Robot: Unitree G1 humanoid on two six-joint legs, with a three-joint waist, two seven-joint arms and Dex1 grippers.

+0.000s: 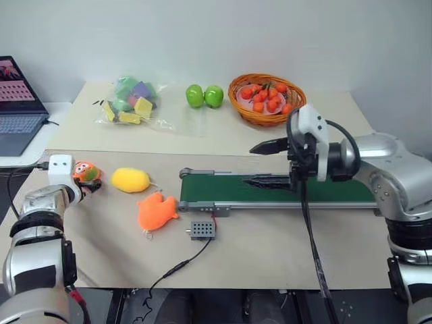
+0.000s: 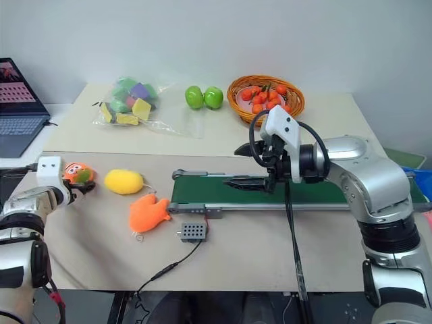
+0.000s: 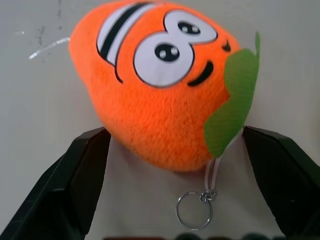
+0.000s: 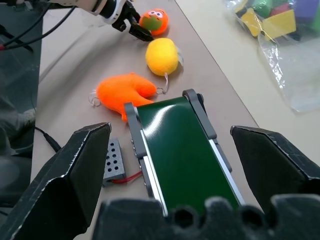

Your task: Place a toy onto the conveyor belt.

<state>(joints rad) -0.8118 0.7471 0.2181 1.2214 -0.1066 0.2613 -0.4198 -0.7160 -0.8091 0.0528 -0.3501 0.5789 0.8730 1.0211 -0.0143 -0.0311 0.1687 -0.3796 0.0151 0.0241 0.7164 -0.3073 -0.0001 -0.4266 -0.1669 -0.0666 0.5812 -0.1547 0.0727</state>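
The toy point(image 3: 165, 90), a round orange plush ball with cartoon eyes, a green patch and a key ring, lies on the tan table near its left edge point(image 1: 86, 172). My left gripper point(image 1: 91, 186) is open, one black finger point(image 3: 75, 175) on each side of the toy's near end, which sits just between the tips. The conveyor belt point(image 1: 216, 189) is a long dark green strip in a low grey frame across the middle of the table. My right gripper point(image 1: 260, 164) hangs open over the belt, pointing left along it, with nothing between its fingers point(image 4: 75, 170).
A yellow oval plush point(image 1: 130, 179) and a flat orange plush point(image 1: 157, 211) lie between the toy and the belt's left end. A small grey box point(image 1: 202, 230) with a cable sits in front. Behind are a bag of blocks point(image 1: 131, 100), green apples point(image 1: 204, 96), a fruit basket point(image 1: 266, 100) and a laptop point(image 1: 17, 108).
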